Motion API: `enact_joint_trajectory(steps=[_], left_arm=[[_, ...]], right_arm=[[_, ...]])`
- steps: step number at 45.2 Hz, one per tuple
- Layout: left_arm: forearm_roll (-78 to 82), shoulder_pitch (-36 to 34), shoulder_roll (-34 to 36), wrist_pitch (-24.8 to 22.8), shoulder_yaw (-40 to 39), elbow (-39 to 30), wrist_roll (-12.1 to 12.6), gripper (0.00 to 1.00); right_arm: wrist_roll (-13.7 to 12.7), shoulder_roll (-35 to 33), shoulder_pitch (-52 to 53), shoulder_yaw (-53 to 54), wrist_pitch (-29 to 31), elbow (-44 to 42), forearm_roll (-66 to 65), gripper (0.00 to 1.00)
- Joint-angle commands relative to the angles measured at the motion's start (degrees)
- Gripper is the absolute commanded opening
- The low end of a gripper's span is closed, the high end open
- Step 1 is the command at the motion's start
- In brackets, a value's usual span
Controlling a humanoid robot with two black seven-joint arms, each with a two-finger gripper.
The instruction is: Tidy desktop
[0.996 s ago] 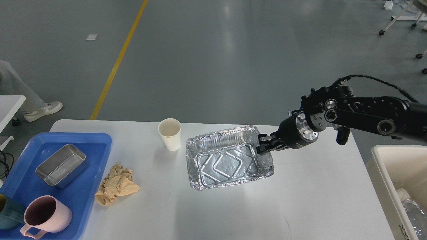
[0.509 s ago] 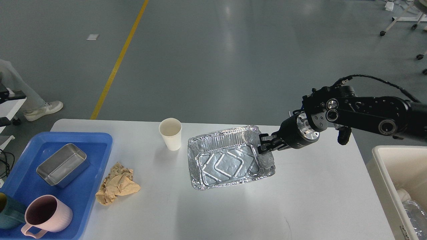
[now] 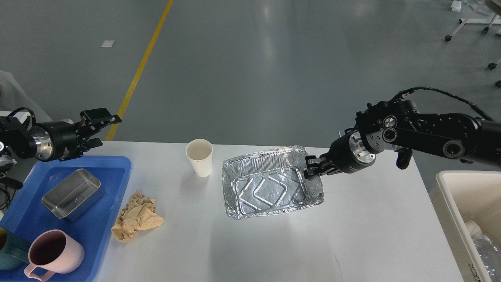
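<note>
The white desktop [image 3: 352, 231] fills the lower part of the head view. A crinkled foil tray [image 3: 270, 188] is at its middle. My right gripper [image 3: 311, 169] comes in from the right and is shut on the foil tray's right rim. A white paper cup [image 3: 199, 157] stands upright just left of the tray. A crumpled brown paper [image 3: 137, 215] lies further left, near the blue tray. My left gripper [image 3: 102, 129] is open and empty, hovering above the desktop's far left corner.
A blue plastic tray [image 3: 117, 168] at the left holds a steel pan [image 3: 72, 194], a pink mug [image 3: 54, 252] and a teal cup [image 3: 8, 246]. A cream-white bin [image 3: 450, 196] at the right edge holds a clear plastic bottle [image 3: 483, 243].
My left arm has come into view from the left with its gripper open. My right gripper has shifted the foil tray slightly to the right.
</note>
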Motion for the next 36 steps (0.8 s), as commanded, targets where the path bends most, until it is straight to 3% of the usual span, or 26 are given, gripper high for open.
enact_joint_trajectory(steps=[1, 11, 17, 19, 20, 21, 27, 36], left_arm=[[4.37, -2.44, -5.36, 1.49, 3.08, 2.37, 0.00, 0.97], [7.71, -3.85, -12.48, 9.22, 11.34, 5.80, -0.17, 0.96], [8.42, -4.38, -16.61, 17.48, 16.18, 8.96, -0.17, 0.95], [8.42, -4.38, -16.61, 17.49, 16.18, 8.97, -0.17, 0.95], [8.59, -4.81, -19.31, 22.71, 19.75, 11.49, -0.96, 0.95], [8.59, -5.08, -19.60, 23.38, 20.48, 11.78, -1.14, 0.95], [8.50, -6.04, -19.78, 24.26, 24.44, 12.75, -2.63, 0.91], [8.59, -7.45, -20.74, 24.35, 26.20, 14.50, -2.81, 0.80]], right_arm=[[0.00, 0.01, -0.17, -0.03, 0.01, 0.00, -0.53, 0.00], [0.00, 0.01, -0.52, -0.03, 0.01, -0.27, -1.15, 0.00], [0.00, 0.01, -0.78, 0.06, 0.01, -0.53, -1.15, 0.00], [0.00, 0.01, -0.78, 0.06, 0.01, -0.53, -1.15, 0.00], [0.00, 0.01, -0.96, 0.06, 0.01, -0.53, -1.15, 0.00], [0.00, 0.01, -0.96, 0.06, -0.08, -0.53, -1.15, 0.00], [0.00, -0.26, -1.05, -0.03, -0.08, -0.53, -1.24, 0.00], [0.00, -0.26, -1.22, 0.06, -0.08, -0.53, -1.50, 0.00]])
